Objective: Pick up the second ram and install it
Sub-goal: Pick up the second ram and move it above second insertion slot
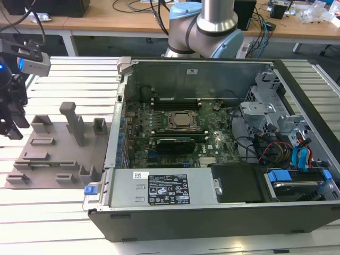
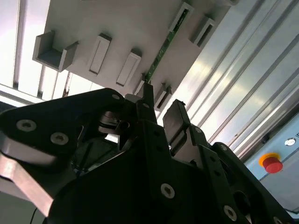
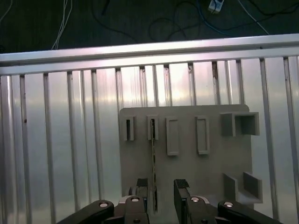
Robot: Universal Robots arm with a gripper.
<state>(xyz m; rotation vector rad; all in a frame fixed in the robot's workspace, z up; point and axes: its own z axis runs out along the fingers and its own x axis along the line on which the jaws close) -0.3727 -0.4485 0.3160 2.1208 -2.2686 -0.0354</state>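
The hand [image 3: 161,189] hangs released, fingers spread, above the grey holder [image 3: 215,168]. The ram [image 3: 153,154] stands on edge in its slots beneath the finger gap, apparently so the fingers can straddle its flat faces.

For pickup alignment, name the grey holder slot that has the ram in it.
The narrow slot lined up between the jaws; the green second ram stands in it, neighbours empty.
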